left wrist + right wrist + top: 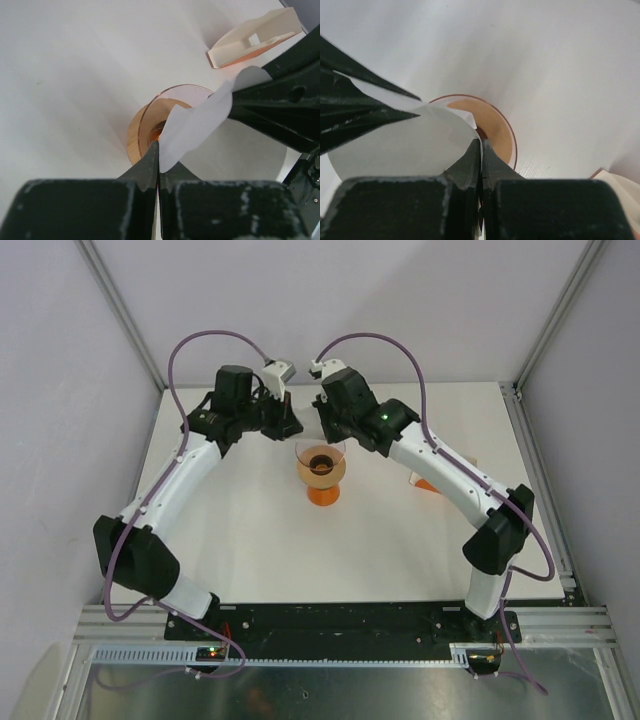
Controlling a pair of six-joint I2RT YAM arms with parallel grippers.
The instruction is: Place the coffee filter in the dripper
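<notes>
The coffee filter (200,120) is a thin white paper sheet held in the air between both grippers, just above the dripper. The dripper (322,465) is a clear pinkish cone that stands on a small orange cup (322,496) at mid-table. My left gripper (290,426) is shut on one edge of the filter, and its jaws (159,167) pinch the paper. My right gripper (322,426) is shut on the opposite edge, as the right wrist view (481,146) shows. In that view the filter (405,145) covers part of the dripper's (497,131) mouth.
An open orange and cream holder (428,483) lies on the table right of the dripper, partly under the right arm; it also shows in the left wrist view (255,37). The white table (250,540) has metal frame posts at its corners.
</notes>
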